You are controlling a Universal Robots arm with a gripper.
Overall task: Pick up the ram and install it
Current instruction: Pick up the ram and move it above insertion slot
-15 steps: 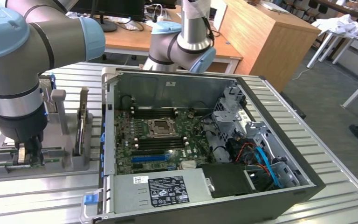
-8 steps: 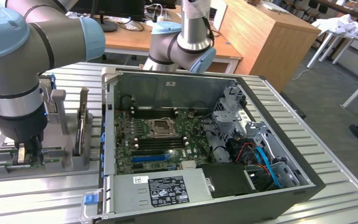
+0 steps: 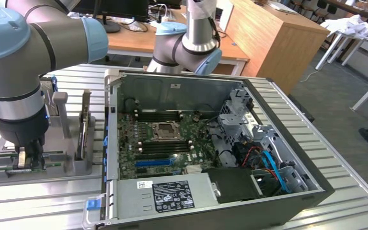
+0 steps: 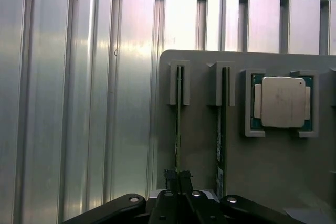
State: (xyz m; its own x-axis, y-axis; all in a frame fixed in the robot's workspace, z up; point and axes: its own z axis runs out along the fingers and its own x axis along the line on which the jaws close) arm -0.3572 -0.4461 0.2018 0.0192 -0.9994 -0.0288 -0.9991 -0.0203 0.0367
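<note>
**Green ram (image 4: pixel 178 129) clamped at its slot**

Edge-on in the grey fixture (image 4: pixel 199 77), the ram stood with the gripper (image 4: pixel 177 176) narrowed almost shut, apparently gripping its thin edge. A second stick (image 4: pixel 221 129) stood just beside, between it and the processor (image 4: pixel 283 102). In the exterior view the fixture lay at nine o'clock from the open computer case (image 3: pixel 171 88).
</note>
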